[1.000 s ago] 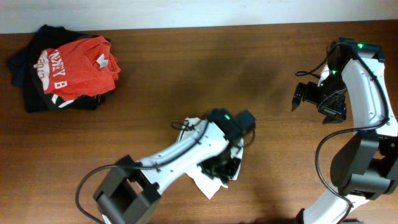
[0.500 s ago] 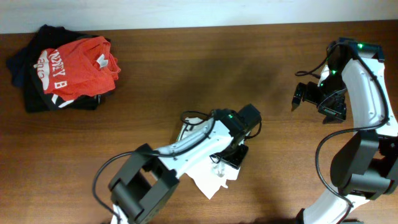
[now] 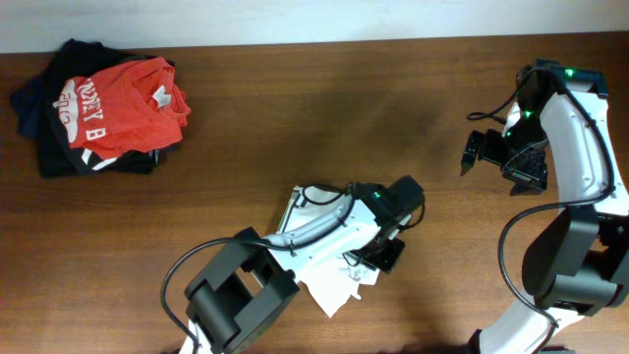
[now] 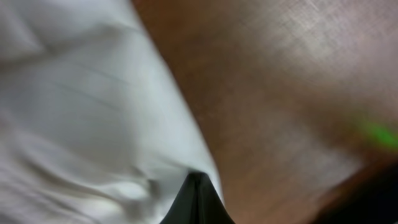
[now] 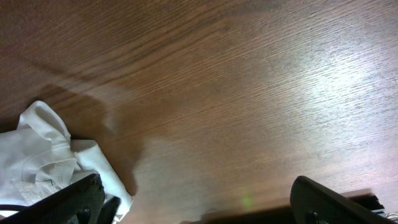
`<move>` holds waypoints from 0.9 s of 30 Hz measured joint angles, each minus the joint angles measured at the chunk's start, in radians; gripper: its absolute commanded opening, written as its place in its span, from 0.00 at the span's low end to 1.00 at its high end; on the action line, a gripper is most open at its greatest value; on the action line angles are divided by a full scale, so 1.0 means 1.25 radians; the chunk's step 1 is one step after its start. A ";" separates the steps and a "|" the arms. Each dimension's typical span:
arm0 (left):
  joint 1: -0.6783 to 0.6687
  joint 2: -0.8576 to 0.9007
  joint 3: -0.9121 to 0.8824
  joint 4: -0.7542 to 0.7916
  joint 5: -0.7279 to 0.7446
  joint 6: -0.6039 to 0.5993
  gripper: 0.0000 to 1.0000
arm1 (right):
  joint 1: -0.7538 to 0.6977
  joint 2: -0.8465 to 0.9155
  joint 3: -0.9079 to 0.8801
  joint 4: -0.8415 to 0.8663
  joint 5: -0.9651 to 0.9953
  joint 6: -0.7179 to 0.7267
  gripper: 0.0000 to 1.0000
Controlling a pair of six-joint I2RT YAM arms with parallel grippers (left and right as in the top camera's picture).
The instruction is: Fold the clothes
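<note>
- From above: the clothes [image 3: 329, 295] are a white, crumpled heap at 6 o'clock on the table [image 3: 295, 118], partly hidden under the left arm. The left claw [image 3: 385, 258] sits at the heap's 3 o'clock edge. The right claw [image 3: 496, 157] hangs at 3 o'clock, well apart from the heap. A red T-shirt [image 3: 123, 98] lies at 10 o'clock.
- Left wrist: the left claw is pinched together on the edge of the white cloth. Bare wood shows at 3 o'clock.
- Right wrist: the right claw is wide apart and holds nothing. The clothes peek in at 8 o'clock.
- I think the cloth is light, thin and floppy. It will sag and slip, so grab a corner or hem, not the middle.
</note>
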 measured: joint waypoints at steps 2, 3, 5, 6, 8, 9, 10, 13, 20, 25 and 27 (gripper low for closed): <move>-0.014 0.000 0.014 -0.043 0.007 0.000 0.00 | 0.000 0.000 0.000 0.000 0.000 0.000 0.99; -0.021 0.002 0.037 -0.093 0.012 0.000 0.00 | 0.000 0.000 0.000 0.000 0.000 0.000 0.99; -0.024 0.002 0.106 -0.193 0.012 0.000 0.14 | 0.000 0.000 0.000 0.000 0.000 -0.001 0.99; -0.022 -0.001 0.181 -0.253 0.004 0.000 0.34 | 0.000 0.000 0.000 0.000 0.000 -0.001 0.99; -0.020 -0.009 0.261 -0.337 -0.020 0.001 0.64 | 0.000 0.000 0.000 0.000 0.000 -0.001 0.99; -0.019 -0.025 0.305 -0.398 -0.041 -0.004 0.66 | 0.000 0.000 0.000 0.000 0.000 0.000 0.99; -0.019 -0.043 0.331 -0.445 -0.057 -0.009 0.66 | 0.000 0.000 0.000 0.000 0.000 -0.001 0.99; -0.018 -0.085 0.349 -0.561 -0.081 -0.032 0.66 | 0.000 0.000 0.000 0.000 0.000 0.000 0.99; -0.027 -0.090 0.186 -0.443 -0.091 -0.096 0.66 | 0.000 0.000 0.000 0.000 0.000 0.000 0.99; -0.032 -0.084 -0.013 -0.170 -0.064 -0.147 0.42 | 0.000 0.000 0.000 0.000 0.000 0.000 0.99; -0.032 -0.082 -0.063 -0.107 -0.046 -0.162 0.39 | 0.000 0.000 0.000 0.000 0.000 -0.001 0.99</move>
